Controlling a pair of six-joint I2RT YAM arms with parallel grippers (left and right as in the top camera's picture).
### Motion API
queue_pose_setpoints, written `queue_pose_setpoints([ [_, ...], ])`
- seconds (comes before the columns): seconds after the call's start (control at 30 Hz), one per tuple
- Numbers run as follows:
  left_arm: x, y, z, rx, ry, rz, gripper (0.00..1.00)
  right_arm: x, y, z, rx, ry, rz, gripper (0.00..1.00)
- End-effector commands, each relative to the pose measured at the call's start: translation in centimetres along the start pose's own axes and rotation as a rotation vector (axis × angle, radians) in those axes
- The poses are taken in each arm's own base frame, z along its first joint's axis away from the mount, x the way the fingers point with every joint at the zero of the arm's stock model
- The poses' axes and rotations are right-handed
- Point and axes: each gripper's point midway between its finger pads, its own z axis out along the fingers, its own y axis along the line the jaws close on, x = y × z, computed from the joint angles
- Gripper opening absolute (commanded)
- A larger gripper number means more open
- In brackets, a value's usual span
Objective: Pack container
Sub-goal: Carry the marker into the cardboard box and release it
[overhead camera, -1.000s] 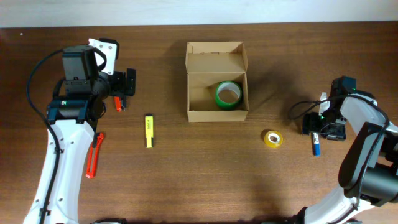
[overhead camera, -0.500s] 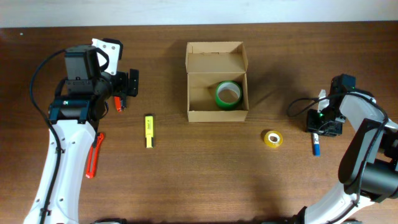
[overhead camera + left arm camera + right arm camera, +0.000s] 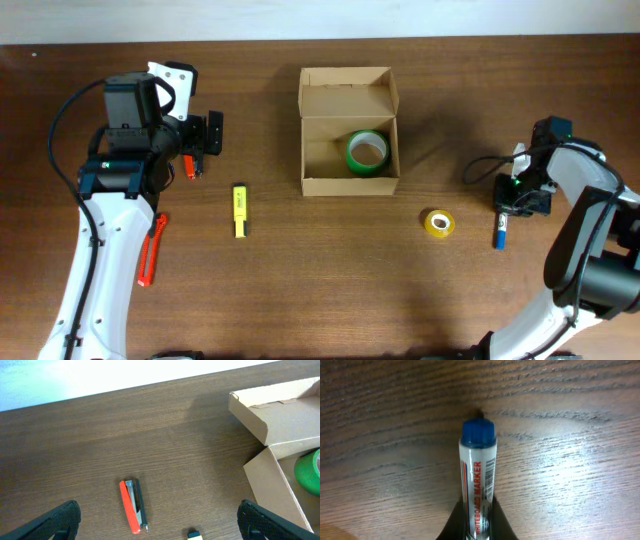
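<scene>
Right gripper (image 3: 515,200) has edged in toward the container (image 3: 350,186) over the last half second, and the whiteboard marker (image 3: 497,236) has come along with it, its blue tip now swung nearer the box. On the right wrist view the two dark fingers (image 3: 452,521) are pinched on the marker's (image 3: 478,485) white barrel, blue cap pointing away from the right gripper (image 3: 477,522), wood grain right beneath.

Back to the container: it sits on the table (image 3: 300,280) at the far middle, flap lid thrown open toward the far edge. A green tape roll (image 3: 367,152) lies flat inside, in the corner nearer the right arm. Just off the container's near corner on that same side, a yellow tape roll (image 3: 438,223) rests on the wood, between the box and the marker.

On the container's other side, a yellow highlighter (image 3: 240,211) lies near it. Further out, the left gripper (image 3: 208,133) hangs level with the box, fingers spread wide with nothing between them. The left wrist view shows a red and black tool (image 3: 132,512) on the table below the left gripper (image 3: 159,522), and the container's lid (image 3: 280,402) off to one side. Farthest from the box lies a long red tool (image 3: 152,250).
</scene>
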Motion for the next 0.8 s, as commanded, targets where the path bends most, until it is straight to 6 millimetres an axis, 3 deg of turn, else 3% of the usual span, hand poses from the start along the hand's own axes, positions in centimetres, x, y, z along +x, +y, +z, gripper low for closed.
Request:
queue_pose_setpoints([
  [0.0,-0.8,-0.2,-0.2,0.010,-0.017,-0.006,1.00,-0.7,0.3,-0.3,-0.027,0.017,0.011,0.04],
  [0.23,-0.8,-0.2,-0.2,0.010,-0.018,-0.005,0.99,-5.0,0.5,-7.4,-0.043,-0.091,0.007,0.04],
  [0.33,-0.8,-0.1,-0.2,0.003,-0.016,-0.005,1.00,-6.4,2.8,-11.5,-0.093,-0.145,-0.035,0.04],
  [0.5,-0.8,-0.1,-0.2,0.003,-0.016,-0.005,1.00,-8.6,11.1,-20.8,-0.172,-0.323,-0.193,0.04],
  [0.57,-0.8,0.2,-0.2,-0.012,-0.014,-0.005,1.00,-9.0,15.4,-24.9,-0.205,-0.434,-0.246,0.04],
  [0.67,-0.7,0.8,-0.2,-0.050,-0.008,-0.005,1.00,-8.4,19.5,-27.4,-0.239,-0.501,-0.333,0.03],
  [0.73,-0.7,0.9,-0.2,-0.052,-0.008,-0.005,1.00,-7.5,22.3,-27.6,-0.283,-0.503,-0.394,0.03],
  [0.77,-0.7,0.9,-0.2,-0.052,-0.008,-0.005,1.00,-6.6,24.7,-27.7,-0.328,-0.498,-0.446,0.04],
])
